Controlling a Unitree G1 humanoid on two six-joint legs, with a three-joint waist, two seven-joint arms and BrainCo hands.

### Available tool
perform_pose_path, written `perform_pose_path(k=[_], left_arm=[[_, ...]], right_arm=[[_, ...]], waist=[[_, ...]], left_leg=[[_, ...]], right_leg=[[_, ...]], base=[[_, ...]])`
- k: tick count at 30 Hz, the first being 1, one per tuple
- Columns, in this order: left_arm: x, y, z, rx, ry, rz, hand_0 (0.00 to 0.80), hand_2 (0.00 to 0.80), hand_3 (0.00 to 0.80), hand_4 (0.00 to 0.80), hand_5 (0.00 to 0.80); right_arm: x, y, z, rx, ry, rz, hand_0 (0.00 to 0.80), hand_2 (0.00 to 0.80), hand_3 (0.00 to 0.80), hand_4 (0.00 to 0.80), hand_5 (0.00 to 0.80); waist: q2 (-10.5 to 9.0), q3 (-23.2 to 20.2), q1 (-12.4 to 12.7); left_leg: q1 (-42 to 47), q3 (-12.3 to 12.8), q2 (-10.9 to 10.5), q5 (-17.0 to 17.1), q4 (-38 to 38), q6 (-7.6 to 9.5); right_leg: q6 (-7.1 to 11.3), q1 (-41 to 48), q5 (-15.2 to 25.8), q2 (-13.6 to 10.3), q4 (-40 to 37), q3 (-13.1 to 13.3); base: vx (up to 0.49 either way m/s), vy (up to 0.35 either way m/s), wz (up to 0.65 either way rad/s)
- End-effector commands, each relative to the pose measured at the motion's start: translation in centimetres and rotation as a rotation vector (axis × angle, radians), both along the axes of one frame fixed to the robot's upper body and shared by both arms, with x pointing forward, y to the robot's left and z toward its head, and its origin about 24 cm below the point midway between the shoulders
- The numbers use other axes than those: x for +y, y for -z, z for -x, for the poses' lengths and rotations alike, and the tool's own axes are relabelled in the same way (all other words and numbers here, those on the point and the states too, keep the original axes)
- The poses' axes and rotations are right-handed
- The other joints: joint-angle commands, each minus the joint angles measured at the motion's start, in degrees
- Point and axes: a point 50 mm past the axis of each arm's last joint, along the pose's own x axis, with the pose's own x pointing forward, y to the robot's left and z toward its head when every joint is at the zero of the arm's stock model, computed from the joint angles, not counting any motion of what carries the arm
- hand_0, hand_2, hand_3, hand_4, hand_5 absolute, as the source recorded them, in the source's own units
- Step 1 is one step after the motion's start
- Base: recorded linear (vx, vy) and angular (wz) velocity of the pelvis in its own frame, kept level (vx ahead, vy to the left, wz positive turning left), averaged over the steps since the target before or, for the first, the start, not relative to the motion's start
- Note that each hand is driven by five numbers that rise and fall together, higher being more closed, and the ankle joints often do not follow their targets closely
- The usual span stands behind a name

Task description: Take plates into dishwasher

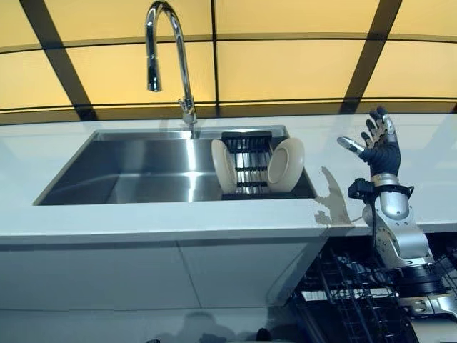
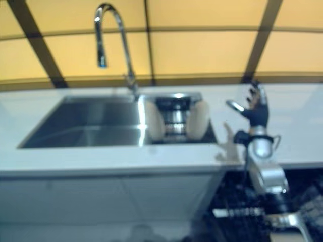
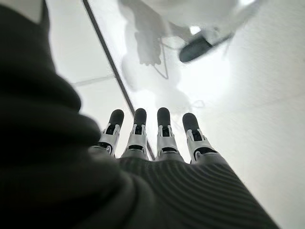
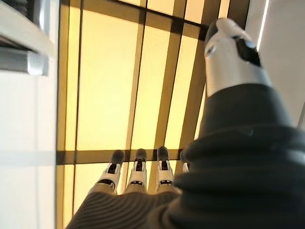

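Two cream plates stand on edge in a dark rack (image 1: 246,166) at the right end of the steel sink (image 1: 128,171): one on the rack's left (image 1: 223,166), one on its right (image 1: 285,164). My right hand (image 1: 377,146) is raised above the white counter, right of the sink, fingers straight and spread, holding nothing. In the right wrist view its fingers (image 4: 137,172) point at the yellow wall. My left hand (image 3: 157,138) shows only in its own wrist view, fingers straight and empty, facing a white floor.
A tall chrome faucet (image 1: 168,57) stands behind the sink. The white counter (image 1: 428,143) runs left and right. An open dishwasher with dark wire racks (image 1: 350,293) sits below the counter at the lower right. White cabinet fronts (image 1: 143,279) lie under the sink.
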Motion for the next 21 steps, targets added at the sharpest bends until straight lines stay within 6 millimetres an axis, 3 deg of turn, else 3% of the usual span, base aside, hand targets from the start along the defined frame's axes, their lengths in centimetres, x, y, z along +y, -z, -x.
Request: perform_pose_path(k=[1,4,6,8,10,13,16,21], left_arm=[[0.6,-0.7,-2.0,-0.092,0.050,-0.029,0.000,0.000,0.000,0.000,0.000],[0.1,-0.8,-2.5,-0.123,0.076,-0.012,0.000,0.000,0.000,0.000,0.000],[-0.1,-0.9,-3.0,-0.134,0.084,-0.002,0.000,0.000,0.000,0.000,0.000],[-0.3,-1.0,-3.2,-0.135,0.093,0.000,0.000,0.000,0.000,0.000,0.000],[-0.3,-1.0,-3.4,-0.134,0.101,-0.003,0.000,0.000,0.000,0.000,0.000],[-0.5,-1.1,-3.7,-0.132,0.108,-0.003,0.000,0.000,0.000,0.000,0.000],[-0.3,-1.0,-3.4,-0.126,0.097,-0.003,0.000,0.000,0.000,0.000,0.000],[0.4,-1.2,-4.0,-0.103,0.084,-0.024,0.000,0.000,0.000,0.000,0.000]], right_arm=[[1.6,-4.5,-0.6,-0.164,-0.068,0.036,0.000,0.000,0.000,0.000,0.000],[2.2,-4.8,-0.9,-0.156,-0.083,0.076,0.000,0.000,0.000,0.000,0.000],[2.3,-4.8,-1.0,-0.145,-0.077,0.089,0.000,0.000,0.000,0.000,0.000],[2.3,-4.8,-1.2,-0.127,-0.067,0.089,0.000,0.000,0.000,0.000,0.000],[2.4,-4.6,-1.7,-0.094,-0.075,0.088,0.000,0.000,0.000,0.000,0.000],[2.7,-3.8,-2.1,-0.028,-0.122,0.078,0.000,0.000,0.000,0.000,0.000],[3.1,-2.7,-2.5,0.060,-0.225,0.004,0.000,0.000,0.000,0.000,0.000],[2.7,-1.5,-2.7,0.136,-0.284,-0.106,0.000,0.000,0.000,0.000,0.000]], waist=[[-2.91,-0.3,1.5],[-3.58,0.7,2.6],[-3.67,1.3,3.2],[-3.49,1.8,3.6],[-2.86,2.4,4.4],[-2.55,3.2,6.0],[-2.86,4.0,6.6],[-3.44,2.1,5.1]], left_leg=[[-4.8,0.3,-3.0,5.0,14.2,1.90],[-9.7,0.8,-2.7,6.5,21.7,1.46],[-11.8,1.6,-2.6,5.9,21.1,1.71],[-12.0,2.3,-2.9,5.2,17.6,2.03],[-13.1,3.5,-3.1,6.6,8.0,1.95],[-16.0,1.9,-4.6,9.5,0.2,1.53],[-17.8,0.6,-5.5,10.1,1.9,1.98],[-12.4,2.3,-5.4,8.0,-4.0,3.36]], right_leg=[[2.48,-2.1,-2.8,-4.8,4.2,1.5],[1.17,0.3,-3.9,-4.9,3.4,1.0],[1.10,1.7,-4.7,-4.8,3.1,0.8],[1.49,2.4,-5.1,-4.7,2.8,0.8],[2.13,3.9,-5.7,-3.7,1.7,1.3],[2.36,6.1,-6.2,-2.6,0.3,3.0],[2.00,7.1,-6.7,-2.0,0.2,4.5],[2.70,7.1,-7.3,-2.3,0.2,3.2]], base=[[0.159,-0.257,-0.07],[0.127,-0.198,-0.16],[0.104,-0.084,-0.09],[0.110,-0.004,0.01],[0.144,0.044,-0.11],[0.132,0.058,-0.31],[0.076,0.075,0.16],[0.065,0.111,0.05]])
